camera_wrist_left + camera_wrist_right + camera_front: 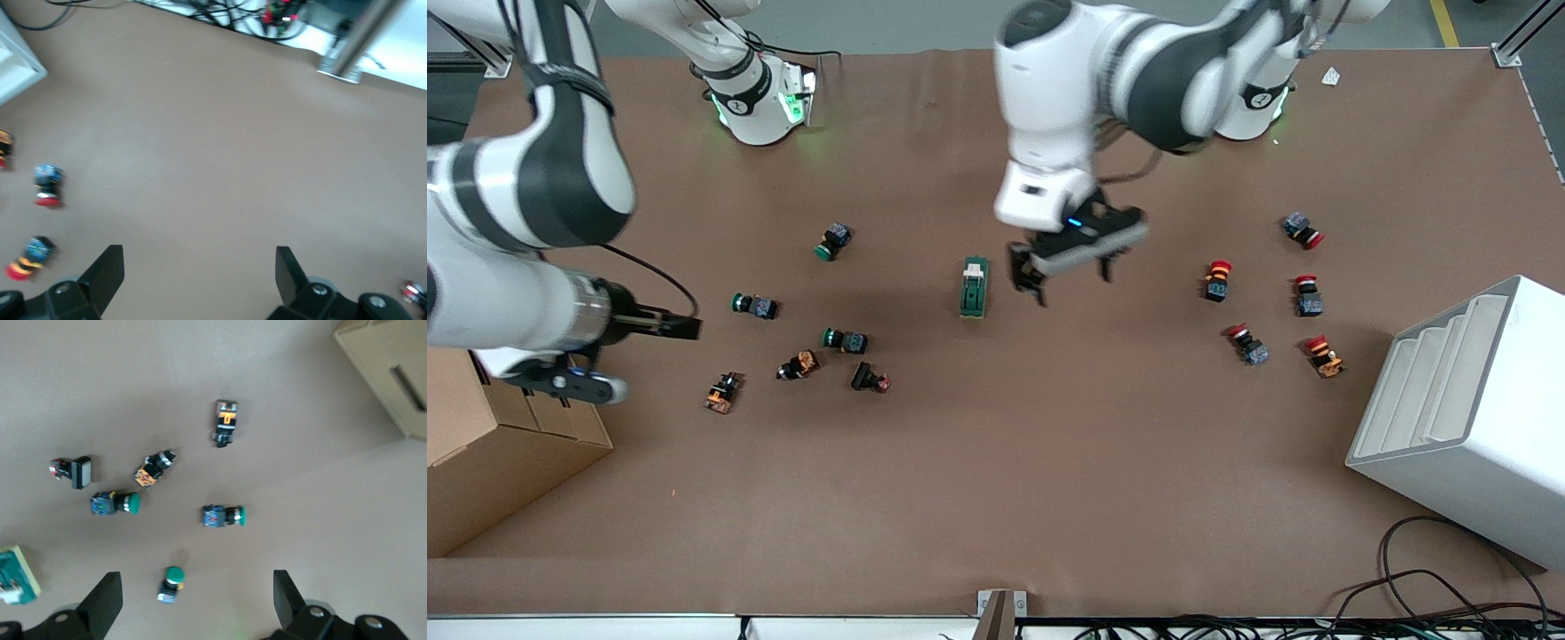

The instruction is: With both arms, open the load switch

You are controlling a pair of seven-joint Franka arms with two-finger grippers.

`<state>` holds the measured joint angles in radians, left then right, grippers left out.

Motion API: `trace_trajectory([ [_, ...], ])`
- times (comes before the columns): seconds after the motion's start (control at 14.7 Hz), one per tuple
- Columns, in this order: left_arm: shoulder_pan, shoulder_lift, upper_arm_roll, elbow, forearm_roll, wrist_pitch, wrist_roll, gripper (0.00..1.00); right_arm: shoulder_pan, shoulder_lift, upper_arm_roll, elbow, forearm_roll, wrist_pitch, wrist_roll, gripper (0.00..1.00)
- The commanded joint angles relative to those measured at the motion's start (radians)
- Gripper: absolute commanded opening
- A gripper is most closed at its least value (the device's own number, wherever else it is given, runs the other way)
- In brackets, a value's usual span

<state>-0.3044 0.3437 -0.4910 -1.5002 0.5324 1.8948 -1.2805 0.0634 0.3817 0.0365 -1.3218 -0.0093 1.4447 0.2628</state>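
Beside the left pincer [1064,270], toward the right arm's end of the counter [996,498]: load switch [974,286], long axis pointing at the bases. Left pincer spread, nearer; right pincer [685,327], spread, well apart.

Count on the table:
- Load switch [974,286]: one.
- Green-capped push buttons [833,241]: three.
- Red-capped push buttons [1217,279]: five.
- Black-and-orange switch parts [723,392]: two, at 8 o'clock from the load switch.
- Cardboard box [489,453]: one.
- White bin [1476,418]: one.
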Motion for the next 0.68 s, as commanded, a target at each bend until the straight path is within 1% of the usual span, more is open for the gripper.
trace_trajectory([
  [0.0, 0.132, -0.043, -0.014, 0.006, -0.096, -0.063, 0.139, 1.00, -0.074, -0.061, 0.020, -0.034, -0.028, -0.003, -0.132, 1.00],
  [0.2, 0.243, -0.075, -0.006, 0.049, -0.129, -0.118, 0.385, 1.00, -0.141, -0.078, 0.019, -0.028, -0.029, -0.004, -0.247, 1.00],
  [0.27, 0.257, -0.113, 0.021, 0.044, -0.156, -0.123, 0.523, 1.00, -0.164, -0.089, 0.019, -0.027, -0.029, -0.013, -0.284, 1.00],
  [0.34, 0.248, -0.141, 0.095, 0.040, -0.190, -0.132, 0.641, 1.00, -0.187, -0.098, 0.020, -0.027, -0.020, -0.015, -0.302, 1.00],
  [0.41, 0.235, -0.175, 0.161, 0.040, -0.251, -0.149, 0.743, 1.00, -0.204, -0.101, 0.025, -0.027, -0.014, -0.015, -0.312, 1.00],
  [0.54, 0.228, -0.224, 0.257, 0.035, -0.362, -0.186, 0.896, 1.00, -0.198, -0.095, 0.029, -0.002, -0.029, -0.026, -0.307, 1.00],
  [0.61, 0.229, -0.244, 0.288, 0.031, -0.392, -0.210, 0.965, 1.00, -0.200, -0.095, 0.026, 0.006, -0.031, -0.041, -0.304, 1.00],
])
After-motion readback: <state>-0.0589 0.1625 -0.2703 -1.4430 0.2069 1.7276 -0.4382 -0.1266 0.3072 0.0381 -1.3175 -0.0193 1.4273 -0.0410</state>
